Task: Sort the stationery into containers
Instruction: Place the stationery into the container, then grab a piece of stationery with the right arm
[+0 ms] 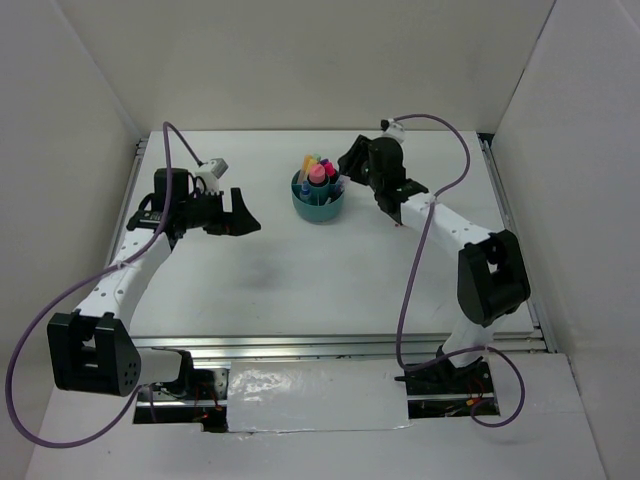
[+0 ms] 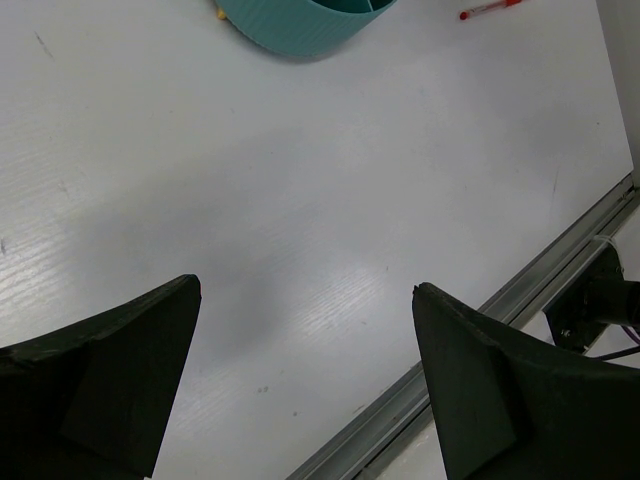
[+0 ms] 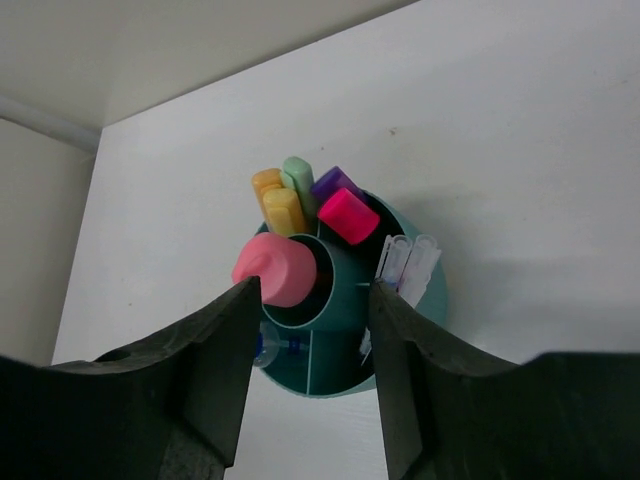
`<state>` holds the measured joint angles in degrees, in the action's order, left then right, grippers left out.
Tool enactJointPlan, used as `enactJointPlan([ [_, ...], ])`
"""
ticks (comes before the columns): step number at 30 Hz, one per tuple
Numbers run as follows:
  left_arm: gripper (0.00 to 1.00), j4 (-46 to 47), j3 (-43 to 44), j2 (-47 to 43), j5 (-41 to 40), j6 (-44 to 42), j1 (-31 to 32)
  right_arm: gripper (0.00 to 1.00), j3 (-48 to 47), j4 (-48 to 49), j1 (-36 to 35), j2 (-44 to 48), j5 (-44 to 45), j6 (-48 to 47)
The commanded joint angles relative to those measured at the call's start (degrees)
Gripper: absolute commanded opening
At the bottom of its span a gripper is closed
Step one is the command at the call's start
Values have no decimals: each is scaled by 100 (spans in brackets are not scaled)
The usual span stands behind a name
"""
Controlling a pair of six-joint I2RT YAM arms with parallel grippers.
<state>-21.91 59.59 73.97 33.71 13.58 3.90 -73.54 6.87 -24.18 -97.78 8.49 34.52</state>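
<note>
- Your left arm's fingers (image 2: 306, 288) stood wide apart and empty, high over bare counter (image 2: 300, 200) and well short of the teal organizer (image 1: 318, 212). The forearm reached forward with the wrist turned toward the middle. I judge that a waiting pose that left your other arm room.
- The organizer sat mid-counter and held nearly everything. Stubby markers (image 3: 300, 195) stood upright in one outer compartment, and a fat pink cap (image 3: 275, 270) filled the central cup. Clear-capped pens (image 3: 410, 265) leaned in another slot, and what looked like a blue-capped bottle (image 3: 262, 347) lay low in a third. Kept upright, the markers packed tight in their slot.
- Your right arm's fingers (image 3: 315, 290) hung just beside the organizer's far right edge, parted and gripping nothing. The elbow was bent and the wrist tipped down toward the cup.
- One red pen (image 2: 490, 10) lay loose on the counter past the organizer, so by my judgement the sorting was not finished.
</note>
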Motion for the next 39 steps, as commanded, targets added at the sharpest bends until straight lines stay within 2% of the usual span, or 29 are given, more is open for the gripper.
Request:
enactJointPlan([
  [1,99,126,-9,-199,83,-58,-39,55,-46,341,-121,-49,-32,46],
  [6,99,91,17,-243,92,-67,-56,55,-239,-237,45,311,187,-7],
  [9,99,152,-53,-313,65,-31,-47,51,-748,-1685,448,444,661,256],
  [10,99,161,-79,-331,74,12,-56,44,-1106,-2559,580,426,776,318],
  [12,99,249,-149,-357,100,65,-56,35,-1277,-3434,983,426,996,310],
  [13,99,301,-150,-366,135,92,-47,35,-1190,-3560,1151,583,927,275],
  [16,99,372,-220,-375,144,197,-56,41,-724,-3833,1933,786,445,151],
  [17,99,407,-229,-375,135,241,-47,46,-706,-4156,2274,743,199,169],
  [21,99,460,-238,-340,118,276,-39,48,-776,-4598,2874,339,-128,239],
  [29,99,433,-273,-331,13,250,-39,50,-1390,-5117,3191,-830,126,432],
  [31,99,416,-281,-340,4,241,-47,57,-1496,-5161,3271,-1075,170,511],
  [32,99,407,-290,-349,-14,224,-47,64,-1619,-5170,3341,-1146,205,538],
  [39,99,433,-352,-322,-49,215,-56,65,-1883,-5231,3508,-1568,425,757],
])
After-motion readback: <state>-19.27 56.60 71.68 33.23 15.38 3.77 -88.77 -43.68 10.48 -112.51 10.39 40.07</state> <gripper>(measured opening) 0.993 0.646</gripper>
